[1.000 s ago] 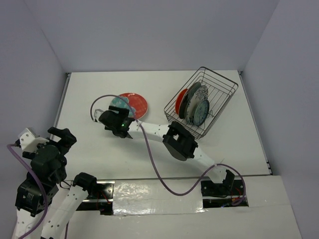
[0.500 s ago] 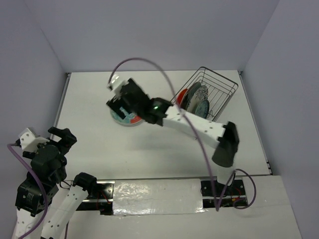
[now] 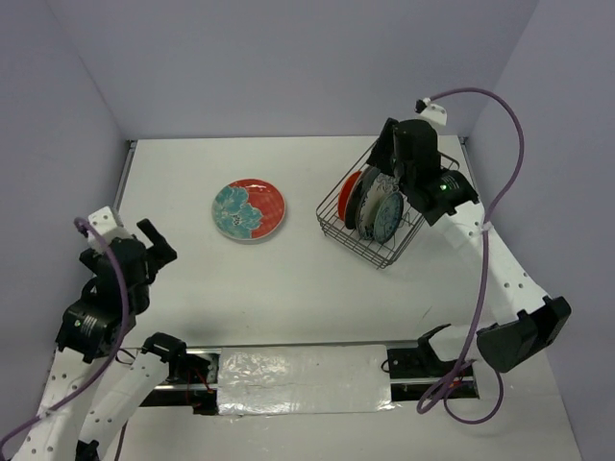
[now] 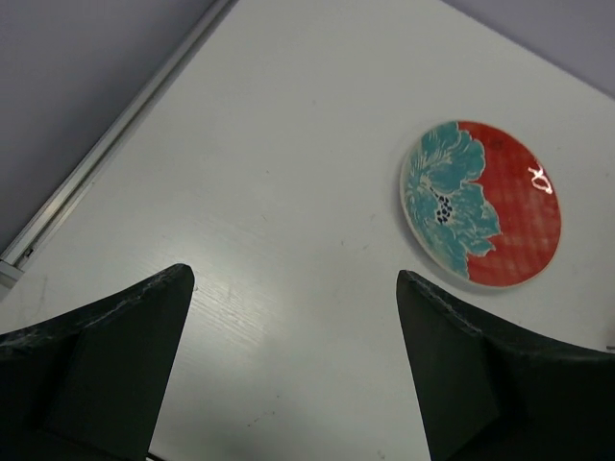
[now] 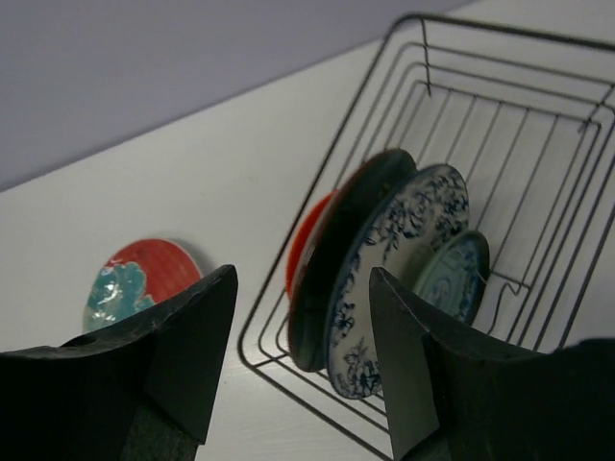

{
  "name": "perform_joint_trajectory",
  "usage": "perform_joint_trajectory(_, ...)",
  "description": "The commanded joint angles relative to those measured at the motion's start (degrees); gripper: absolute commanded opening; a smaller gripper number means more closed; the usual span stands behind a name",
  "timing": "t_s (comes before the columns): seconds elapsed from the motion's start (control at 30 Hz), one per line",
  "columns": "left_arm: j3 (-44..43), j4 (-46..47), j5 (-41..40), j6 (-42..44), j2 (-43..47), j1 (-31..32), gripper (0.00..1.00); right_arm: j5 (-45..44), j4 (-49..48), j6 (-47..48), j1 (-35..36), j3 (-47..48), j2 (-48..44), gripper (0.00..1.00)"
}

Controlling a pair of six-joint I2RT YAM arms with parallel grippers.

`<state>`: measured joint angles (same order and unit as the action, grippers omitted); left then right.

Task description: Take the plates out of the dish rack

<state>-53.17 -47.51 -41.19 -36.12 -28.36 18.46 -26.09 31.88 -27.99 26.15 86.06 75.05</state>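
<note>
The red-and-teal floral plate (image 3: 249, 210) lies flat on the table, left of middle; it also shows in the left wrist view (image 4: 480, 204) and the right wrist view (image 5: 135, 285). The wire dish rack (image 3: 432, 187) stands at the back right. On edge in it are an orange-red plate (image 5: 306, 252), a dark plate (image 5: 341, 254), a white blue-patterned plate (image 5: 399, 259) and a small teal-blue plate (image 5: 454, 277). My right gripper (image 3: 392, 165) hangs open and empty above these plates (image 5: 303, 279). My left gripper (image 3: 154, 242) is open and empty over bare table (image 4: 293, 279), near-left of the floral plate.
The white table has a raised metal edge strip (image 4: 106, 163) along its left side. Grey-violet walls close in the back and both sides. The right arm's purple cable (image 3: 495, 154) loops high over the right side.
My right gripper let go of the floral plate on the table and swung right, to above the rack. My left arm moved forward and down a little.
</note>
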Motion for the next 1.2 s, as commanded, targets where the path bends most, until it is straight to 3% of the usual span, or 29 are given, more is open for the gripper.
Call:
perform_joint_trajectory(0.0,-0.2,3.4,3.3,2.9,-4.0,0.0,0.99,2.5,-0.3,-7.2,-4.3,-4.5,-0.9,0.64)
perform_joint_trajectory(0.13,-0.3,3.4,3.9,3.4,-6.5,0.0,0.99,3.4,-1.7,-9.5,-5.3,-6.3,-0.4,0.63)
perform_joint_trajectory(0.57,0.0,3.7,3.8,3.3,-3.0,0.0,1.0,5.1,-4.0,-13.9,-7.2,-9.2,6.4,0.59)
perform_joint_trajectory(1.17,0.1,4.0,4.3,3.7,-3.1,0.0,0.99,4.8,-5.0,-15.1,-7.3,-11.0,10.2,0.42)
